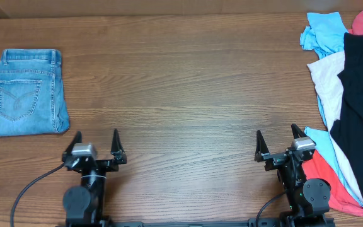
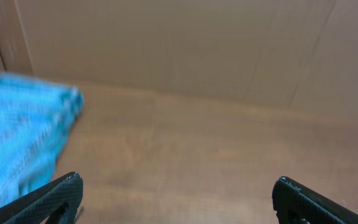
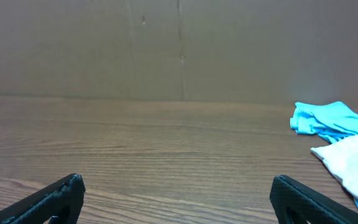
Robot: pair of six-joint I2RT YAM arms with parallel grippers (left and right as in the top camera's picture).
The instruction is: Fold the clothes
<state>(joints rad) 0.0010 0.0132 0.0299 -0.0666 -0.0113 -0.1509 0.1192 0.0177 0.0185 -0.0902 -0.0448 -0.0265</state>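
Note:
The light blue denim jeans (image 1: 27,93) lie folded into a compact rectangle at the far left of the table, a stitched back pocket facing up. They also show blurred at the left of the left wrist view (image 2: 20,134). My left gripper (image 1: 96,140) is open and empty near the front edge, to the right of and nearer than the jeans. My right gripper (image 1: 277,137) is open and empty near the front edge on the right; its fingers frame bare wood in the right wrist view (image 3: 178,183).
A pile of garments lies along the right edge: a sky-blue thin one (image 1: 323,30), a white one (image 1: 326,79), a black one (image 1: 361,94) and a red one (image 1: 329,183). The sky-blue (image 3: 325,118) and white (image 3: 353,158) ones show in the right wrist view.

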